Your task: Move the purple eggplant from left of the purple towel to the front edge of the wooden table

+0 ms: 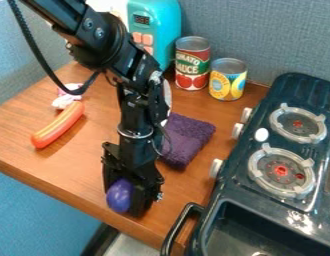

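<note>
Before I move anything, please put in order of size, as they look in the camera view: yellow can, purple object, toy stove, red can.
Largest to smallest:
Toy stove
Red can
Yellow can
Purple object, in the pincer; it is partly covered, so I rank only its visible part.

Orange-red sausage [58, 124], purple cloth [188, 136], turquoise appliance [161, 22], stove [298, 100] seemingly dark teal

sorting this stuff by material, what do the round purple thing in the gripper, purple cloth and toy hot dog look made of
Round purple thing: probably plastic, smooth and glossy, going by its small highlight. Purple cloth: terry-like fabric, matte, with a nubbly surface. Toy hot dog: smooth plastic or perhaps rubber, given its even orange-red and soft sheen.
</note>
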Available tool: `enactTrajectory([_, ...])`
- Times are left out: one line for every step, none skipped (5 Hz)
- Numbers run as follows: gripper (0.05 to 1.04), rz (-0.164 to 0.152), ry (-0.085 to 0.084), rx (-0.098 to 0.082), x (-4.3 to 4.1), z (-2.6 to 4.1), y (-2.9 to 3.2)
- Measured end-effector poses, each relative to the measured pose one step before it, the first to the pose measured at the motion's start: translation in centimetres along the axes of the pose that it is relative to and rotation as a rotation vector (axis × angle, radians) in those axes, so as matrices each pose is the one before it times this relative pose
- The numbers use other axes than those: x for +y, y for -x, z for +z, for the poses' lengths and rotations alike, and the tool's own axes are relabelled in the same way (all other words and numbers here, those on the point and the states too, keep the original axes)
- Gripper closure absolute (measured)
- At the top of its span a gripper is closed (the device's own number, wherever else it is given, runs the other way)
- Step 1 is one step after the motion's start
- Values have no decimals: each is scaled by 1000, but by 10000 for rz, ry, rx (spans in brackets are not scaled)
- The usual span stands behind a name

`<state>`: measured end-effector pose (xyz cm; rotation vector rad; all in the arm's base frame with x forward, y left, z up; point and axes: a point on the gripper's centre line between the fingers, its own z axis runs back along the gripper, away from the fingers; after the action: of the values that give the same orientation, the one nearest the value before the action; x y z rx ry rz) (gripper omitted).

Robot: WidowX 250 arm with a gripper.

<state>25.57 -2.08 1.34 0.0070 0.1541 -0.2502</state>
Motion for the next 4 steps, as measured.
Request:
enactTrajectory([184, 23, 28, 260, 112, 111, -276])
enactTrajectory([73, 237, 159, 24, 756, 49, 173])
enactTrajectory([77, 10, 154, 66, 117, 97, 106])
enactTrajectory([81, 333, 259, -276, 604, 844, 134])
